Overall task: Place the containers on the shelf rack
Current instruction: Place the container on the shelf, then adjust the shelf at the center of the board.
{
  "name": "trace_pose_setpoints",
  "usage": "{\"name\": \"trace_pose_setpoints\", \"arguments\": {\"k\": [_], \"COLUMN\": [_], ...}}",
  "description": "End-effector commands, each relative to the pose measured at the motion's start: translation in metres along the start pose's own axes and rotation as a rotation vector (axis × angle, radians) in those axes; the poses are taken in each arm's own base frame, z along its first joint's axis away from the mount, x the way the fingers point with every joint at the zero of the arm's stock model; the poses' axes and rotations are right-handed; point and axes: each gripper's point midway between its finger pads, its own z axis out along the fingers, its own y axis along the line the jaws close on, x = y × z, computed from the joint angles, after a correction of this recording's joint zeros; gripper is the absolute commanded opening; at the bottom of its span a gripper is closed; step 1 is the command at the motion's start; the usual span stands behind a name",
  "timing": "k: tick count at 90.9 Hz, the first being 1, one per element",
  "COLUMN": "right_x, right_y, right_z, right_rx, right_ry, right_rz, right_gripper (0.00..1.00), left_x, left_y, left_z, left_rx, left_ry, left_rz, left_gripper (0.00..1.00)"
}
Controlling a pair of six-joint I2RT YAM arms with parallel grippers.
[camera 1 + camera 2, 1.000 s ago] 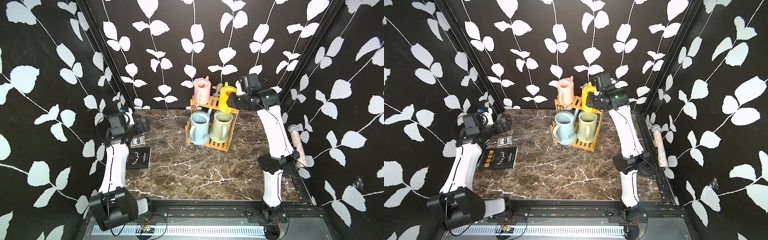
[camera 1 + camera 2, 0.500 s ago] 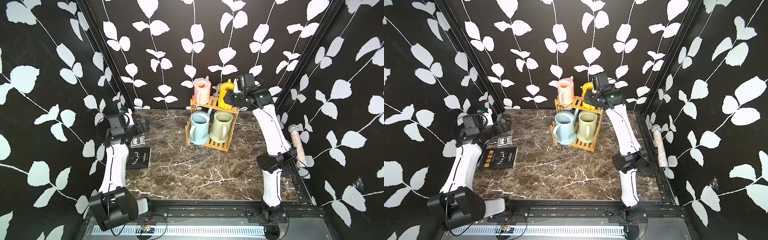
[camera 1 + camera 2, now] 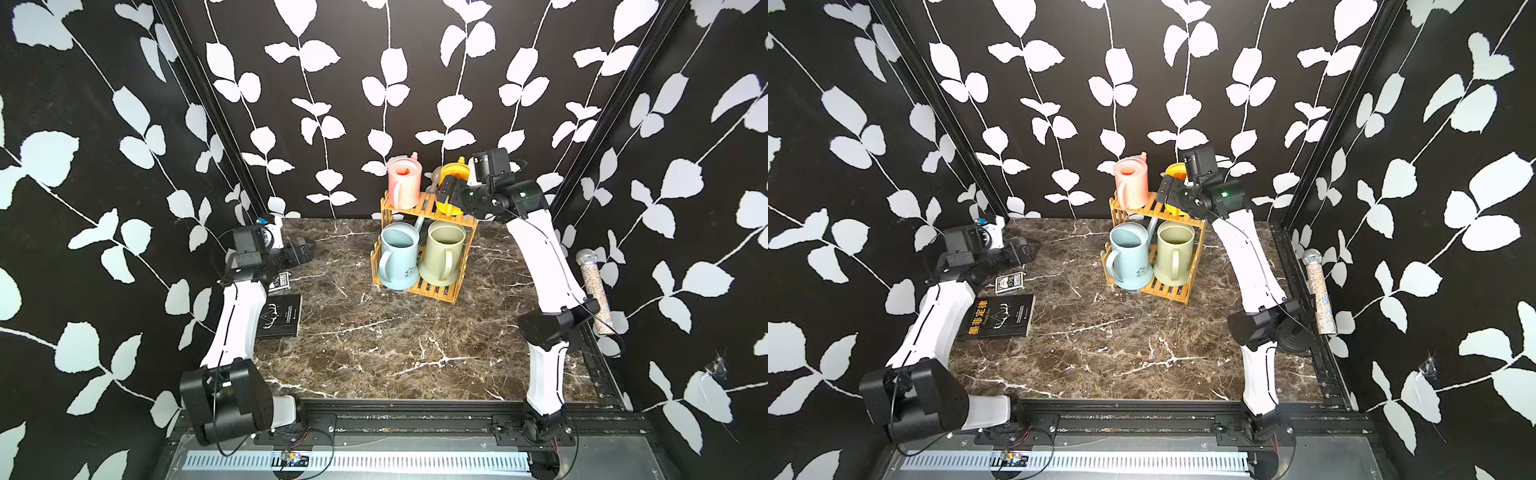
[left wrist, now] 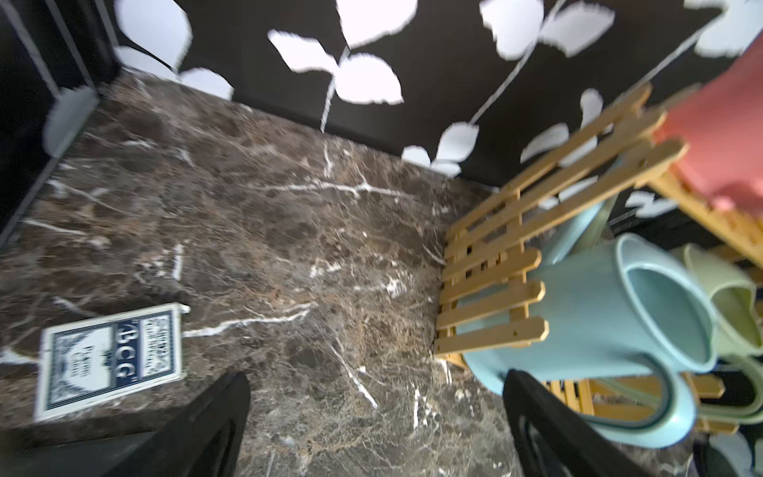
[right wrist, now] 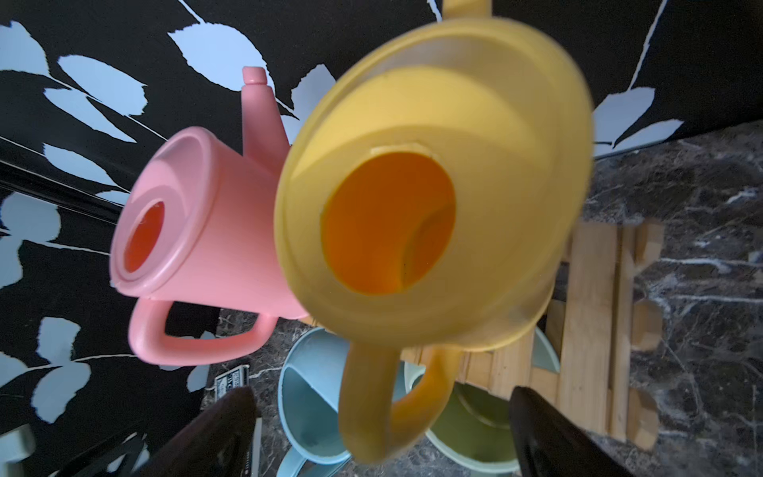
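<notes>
The shelf rack (image 3: 415,287) (image 3: 1168,291) stands at the back of the marble table. Both top views show its lower tier holding the pale blue container (image 3: 399,257) (image 3: 1129,257) and the sage green one (image 3: 444,253) (image 3: 1173,253). On the upper tier the pink one (image 3: 404,183) (image 3: 1133,183) stands beside the yellow one (image 3: 452,171) (image 3: 1176,170). My right gripper (image 3: 446,192) (image 3: 1169,193) (image 5: 377,413) is open, its fingers wide on either side of the yellow container's (image 5: 433,186) handle without touching it. My left gripper (image 3: 301,249) (image 3: 1021,249) (image 4: 375,392) hangs open and empty over the table's left side.
A black book (image 3: 280,316) (image 3: 996,318) and a card deck (image 3: 280,279) (image 4: 107,359) lie at the left by my left arm. A glittery microphone (image 3: 594,291) (image 3: 1318,291) leans at the right wall. Patterned walls close in behind the rack.
My right gripper carried the yellow container onto the upper tier and has opened, letting go of its handle. The left arm has moved slightly to the right.
</notes>
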Motion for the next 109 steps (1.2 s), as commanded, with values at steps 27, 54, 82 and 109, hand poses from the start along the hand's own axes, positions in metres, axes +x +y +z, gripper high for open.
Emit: {"name": "trace_pose_setpoints", "arguments": {"k": [27, 54, 82, 109], "right_x": [0.016, 0.062, 0.078, 0.077], "right_y": [-0.011, -0.09, -0.182, -0.242], "right_z": [-0.085, -0.093, -0.081, -0.047], "right_rx": [-0.015, 0.1, 0.326, 0.376], "right_ry": [-0.08, -0.065, -0.156, -0.226], "right_rz": [-0.063, -0.067, -0.193, -0.29], "right_gripper": [0.99, 0.99, 0.99, 0.99], "left_x": [0.033, 0.05, 0.091, 0.103], "left_y": [-0.011, -0.037, -0.082, -0.112], "left_z": [0.088, 0.149, 0.179, 0.157], "left_rx": [0.003, 0.051, 0.129, 0.158], "left_ry": [0.256, 0.404, 0.52, 0.533], "left_rz": [0.017, 0.08, 0.161, 0.202], "left_gripper": [0.98, 0.98, 0.98, 0.98]}}
